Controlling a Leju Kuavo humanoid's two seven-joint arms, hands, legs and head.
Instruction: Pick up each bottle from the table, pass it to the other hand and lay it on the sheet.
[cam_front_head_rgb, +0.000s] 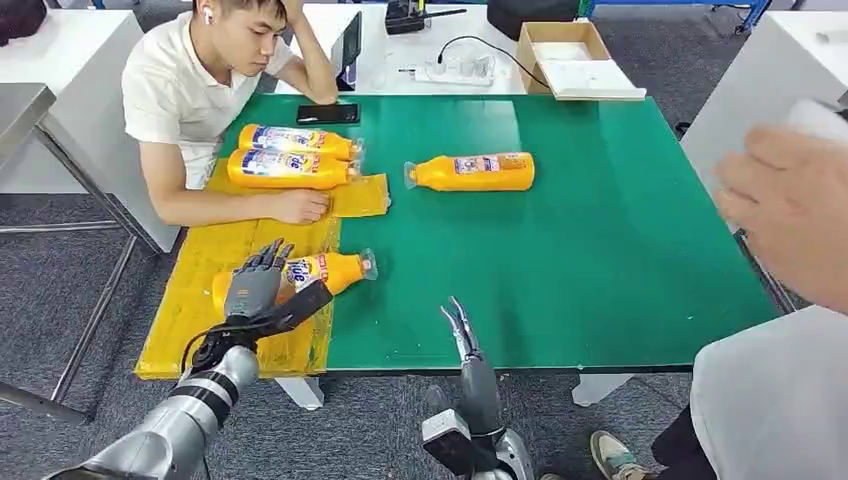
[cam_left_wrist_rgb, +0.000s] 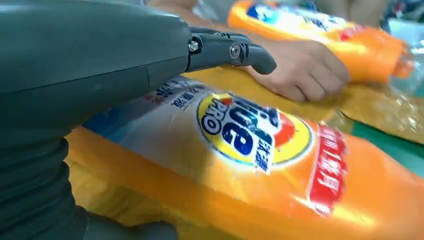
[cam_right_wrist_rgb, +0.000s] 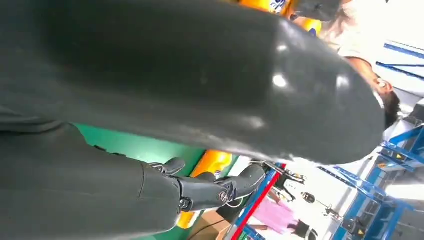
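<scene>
**Laying the bottle flat on the sheet**

Bottle (cam_front_head_rgb: 318, 272) under the left hand is lying on its side at the near end of the yellow sheet (cam_front_head_rgb: 190, 300), its cap end reaching over the sheet's edge onto the green counter (cam_front_head_rgb: 600, 250). The left robot hand (cam_front_head_rgb: 258, 292) is resting over the bottle's base end, dark fingers spread out off the bottle and the thick thumb (cam_left_wrist_rgb: 232, 50) reaching out above the label; from these views it is open rather than wrapping the bottle, though whether it is still touching I cannot tell. By my reading the bottle is already down, so the step in hand is the release. Doing it well is meaning lifting the open fingers upward and away, not dragging sideways, since a round bottle on a slick sheet is likely to roll. Nudging it further onto the sheet first would be getting the cap end off the green.

The right robot hand (cam_front_head_rgb: 462, 335) is hanging at the counter's near edge, fingers together and straight, holding nothing.

Two more bottles (cam_front_head_rgb: 290, 155) are lying at the sheet's far end, with a person's hand (cam_front_head_rgb: 298, 206) resting just beside them, near the lifting path. A fourth bottle (cam_front_head_rgb: 472, 171) is waiting on the counter, well apart from the sheet.
</scene>
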